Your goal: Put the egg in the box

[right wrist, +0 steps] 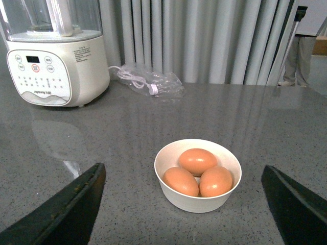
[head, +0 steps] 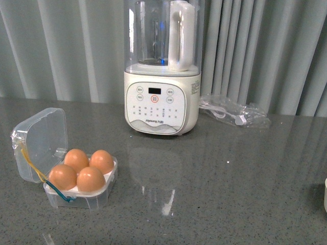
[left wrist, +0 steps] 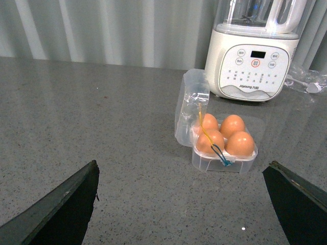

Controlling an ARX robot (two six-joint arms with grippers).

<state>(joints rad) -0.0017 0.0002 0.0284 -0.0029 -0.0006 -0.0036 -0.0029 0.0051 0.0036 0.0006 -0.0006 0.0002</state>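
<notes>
Grey speckled desk (head: 230, 194), glossy, with reflections. A pale pleated curtain (head: 61, 46) closes off the back. In the right wrist view a standing person (right wrist: 302, 51) shows past the curtain's edge. A cream blender (head: 162, 97) stands at centre rear, and just beside it lies a crumpled clear bag (head: 236, 111) holding a white cable. The box (head: 87, 200) sits front left on the desk, its lid (head: 43, 138) tipped open to its left; four brown eggs (head: 76, 159) fill all the slots, and yellow and blue cords trail over its side. A white bowl (right wrist: 196, 201) well to the right holds three brown eggs (right wrist: 197, 161). Left gripper (left wrist: 181, 166) jaws spread wide, clear of the box. Right gripper (right wrist: 182, 167) jaws spread wide, clear of the bowl. Nothing lies between them and their targets.
</notes>
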